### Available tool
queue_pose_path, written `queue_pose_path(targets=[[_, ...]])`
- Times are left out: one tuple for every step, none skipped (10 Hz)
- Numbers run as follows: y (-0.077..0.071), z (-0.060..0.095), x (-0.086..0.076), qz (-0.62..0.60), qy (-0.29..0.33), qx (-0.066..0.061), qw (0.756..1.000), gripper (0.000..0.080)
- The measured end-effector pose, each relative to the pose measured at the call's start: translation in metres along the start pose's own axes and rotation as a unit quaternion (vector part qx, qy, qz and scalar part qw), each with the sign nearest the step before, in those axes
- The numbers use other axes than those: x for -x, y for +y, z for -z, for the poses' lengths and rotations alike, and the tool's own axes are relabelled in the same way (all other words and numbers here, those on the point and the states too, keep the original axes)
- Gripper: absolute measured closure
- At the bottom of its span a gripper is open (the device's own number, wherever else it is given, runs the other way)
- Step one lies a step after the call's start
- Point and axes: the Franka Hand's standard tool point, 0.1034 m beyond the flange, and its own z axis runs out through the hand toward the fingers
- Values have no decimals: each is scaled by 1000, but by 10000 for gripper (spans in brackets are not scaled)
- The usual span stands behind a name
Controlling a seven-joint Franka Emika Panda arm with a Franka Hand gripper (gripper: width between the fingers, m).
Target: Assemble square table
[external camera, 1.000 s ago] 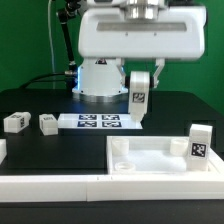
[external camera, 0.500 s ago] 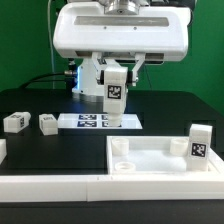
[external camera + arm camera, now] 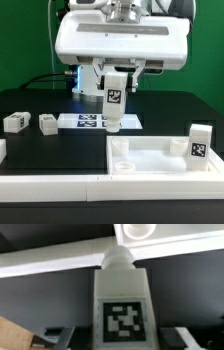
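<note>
My gripper (image 3: 115,80) is shut on a white leg (image 3: 114,102) with a tag, holding it upright in the air over the marker board (image 3: 90,121), just behind the far left corner of the white square panel (image 3: 160,162). In the wrist view the leg (image 3: 122,297) fills the middle between my fingers (image 3: 66,336), with a round hole of the panel (image 3: 138,231) beyond its tip. A second leg (image 3: 199,142) stands at the panel's right edge. Two more legs (image 3: 15,122) (image 3: 48,123) lie on the black table at the exterior view's left.
Long white bars (image 3: 50,186) edge the black surface at the front. The robot's white base (image 3: 100,80) stands behind the held leg. A green backdrop lies at the back.
My gripper has carried the leg toward the exterior view's left, from over the panel's back rim to over the marker board, and it has stayed about as high. The other parts have not moved.
</note>
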Motion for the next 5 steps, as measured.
queue_pose_path(targets=[[-1, -7, -2, -1, -12, -1, 1000, 511], [-2, -8, -13, -4, -4, -2, 1000, 511], [-7, -14, -16, -3, -3, -3, 1000, 511], [-12, -20, -18, -3, -2, -4, 1000, 511], [-16, -23, -19, -6, -1, -4, 1000, 511]])
